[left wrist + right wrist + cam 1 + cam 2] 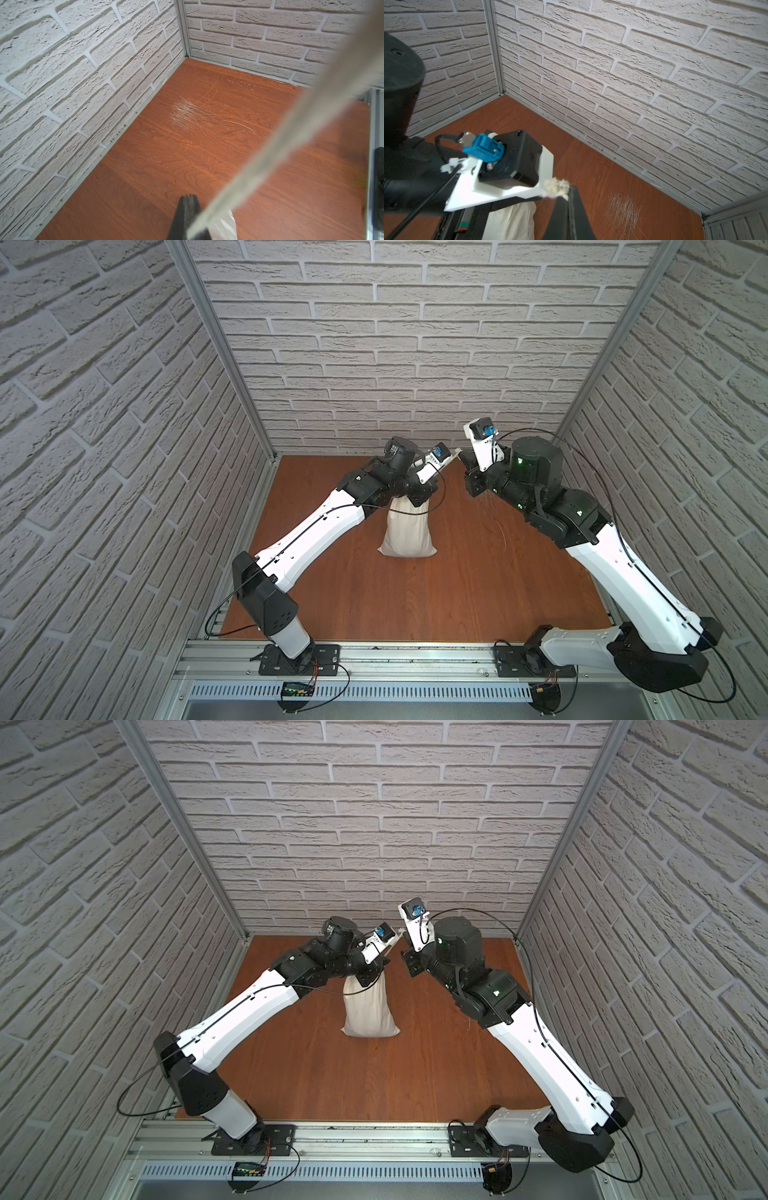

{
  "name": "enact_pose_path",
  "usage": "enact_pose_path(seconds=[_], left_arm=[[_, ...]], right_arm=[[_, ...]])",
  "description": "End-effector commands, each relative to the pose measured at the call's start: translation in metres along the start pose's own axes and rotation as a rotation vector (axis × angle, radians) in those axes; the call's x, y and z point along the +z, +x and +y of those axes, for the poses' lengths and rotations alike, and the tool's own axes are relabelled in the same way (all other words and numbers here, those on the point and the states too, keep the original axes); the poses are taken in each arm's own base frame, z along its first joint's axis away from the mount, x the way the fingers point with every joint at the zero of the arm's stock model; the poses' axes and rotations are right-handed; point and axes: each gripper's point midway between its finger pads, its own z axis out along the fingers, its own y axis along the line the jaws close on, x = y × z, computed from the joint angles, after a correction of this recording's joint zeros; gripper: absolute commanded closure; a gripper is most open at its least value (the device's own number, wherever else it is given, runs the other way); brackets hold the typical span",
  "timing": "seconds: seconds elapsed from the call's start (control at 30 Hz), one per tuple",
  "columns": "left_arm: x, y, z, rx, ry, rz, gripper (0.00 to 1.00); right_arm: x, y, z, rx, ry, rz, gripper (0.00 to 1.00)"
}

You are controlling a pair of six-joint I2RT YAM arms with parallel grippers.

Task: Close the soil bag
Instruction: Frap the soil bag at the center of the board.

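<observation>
The soil bag (407,531) (370,1011) is a cream cloth sack standing on the wooden table, its neck tucked under my left wrist. My left gripper (189,196) is shut, with the cord between its tips. Crinkled bag cloth (225,225) lies beside one finger, and the cord (291,128) runs taut and blurred across the left wrist view. My right gripper (569,188) (464,458) hangs above and to the right of the neck. It is shut on the cord, whose frayed end (555,187) pokes out at the tips. The bag (512,218) shows below it.
The left wrist camera's white bracket (508,187) nearly touches the right gripper's tips. A patch of pale scratches (623,207) (187,114) marks the table (415,597) on the right. Brick walls with aluminium posts close in the back and both sides.
</observation>
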Motion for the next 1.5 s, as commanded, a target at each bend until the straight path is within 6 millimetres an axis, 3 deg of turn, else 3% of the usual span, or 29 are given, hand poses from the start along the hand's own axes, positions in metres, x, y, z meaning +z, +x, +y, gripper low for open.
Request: enact_pose_path(seconds=[0.0,0.53,0.73,0.93,1.03,1.17,1.47], left_arm=[[0.009,0.067,-0.005,-0.004,0.011,0.253,1.00],[0.003,0.097,-0.008,-0.030,0.034,0.373,0.91],[-0.002,0.115,-0.014,-0.044,0.053,0.429,0.92],[-0.006,0.106,-0.013,-0.045,0.046,0.369,1.00],[-0.013,0.094,-0.015,-0.068,0.067,0.307,0.91],[-0.025,0.075,-0.012,-0.096,0.077,0.182,0.92],[-0.019,0.100,-0.016,-0.098,0.132,0.335,0.95]], right_arm=[[-0.046,-0.085,-0.039,0.070,0.141,-0.294,0.97],[-0.051,-0.099,-0.052,0.047,0.211,-0.306,0.97],[-0.046,-0.095,-0.062,0.055,0.269,-0.286,0.97],[-0.041,-0.083,-0.063,0.079,0.276,-0.268,0.97],[-0.040,-0.079,-0.067,0.078,0.287,-0.269,0.97],[-0.040,-0.078,-0.072,0.077,0.300,-0.263,0.97],[-0.041,-0.092,-0.078,0.088,0.299,-0.289,0.97]])
